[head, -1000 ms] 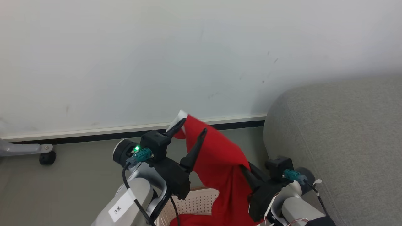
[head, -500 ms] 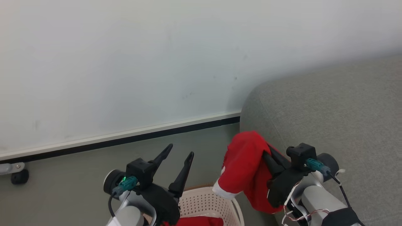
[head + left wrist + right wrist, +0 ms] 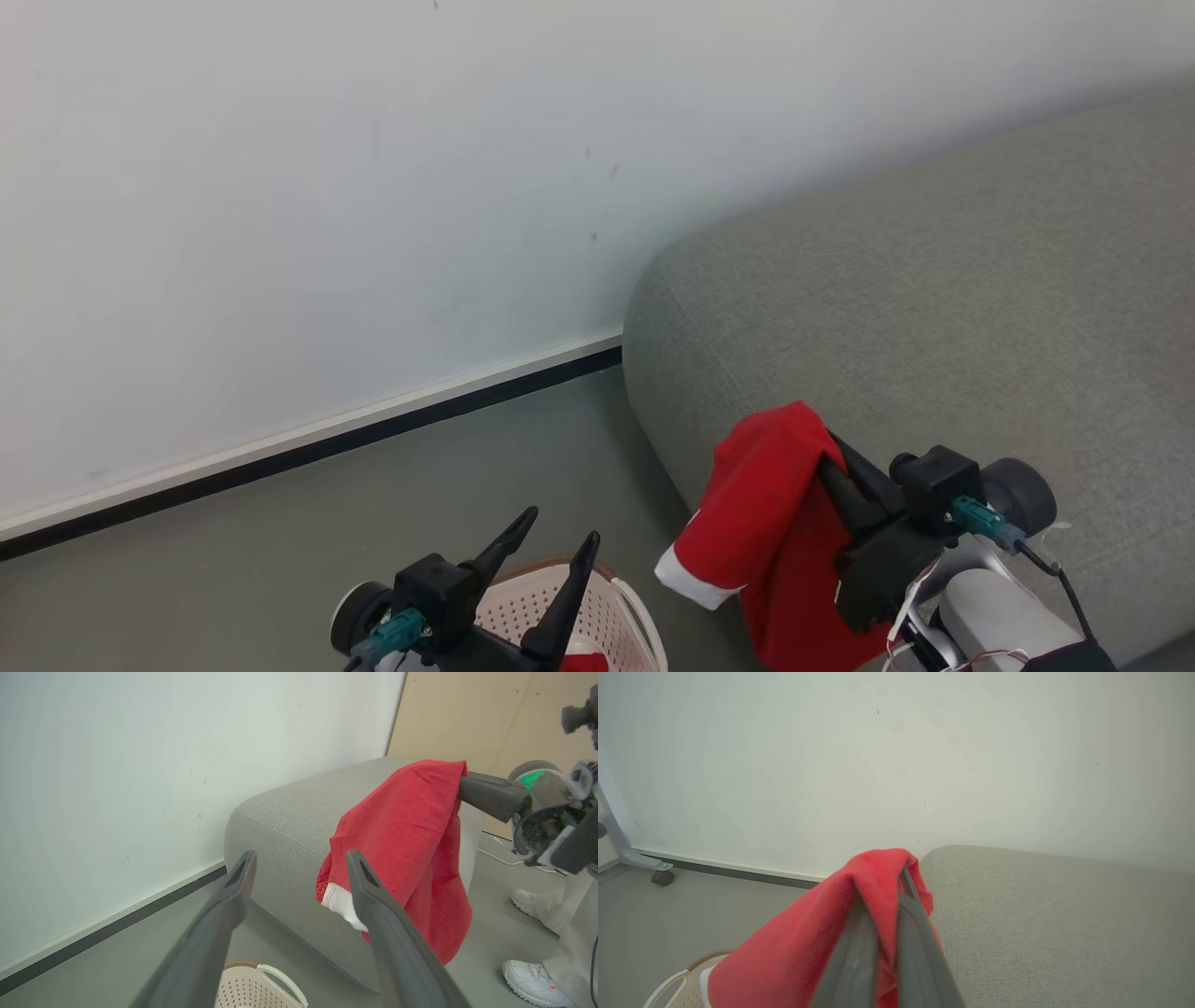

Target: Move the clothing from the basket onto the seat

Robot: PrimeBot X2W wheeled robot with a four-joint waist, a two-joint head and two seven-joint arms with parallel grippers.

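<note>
Head view: the right gripper (image 3: 829,459) is clamped on a red garment (image 3: 761,523) that hangs by the corner of the grey seat (image 3: 934,299). The left gripper (image 3: 563,525) is spread and empty above the basket (image 3: 523,611), where a red scrap (image 3: 583,663) is cut off by the frame edge.

Left wrist view: beyond the seat are a wooden panel (image 3: 467,714) and a person's white shoes (image 3: 530,903).

Right wrist view: cloth wraps the fingertips, and a castor (image 3: 661,877) stands by the white wall (image 3: 878,742).
</note>
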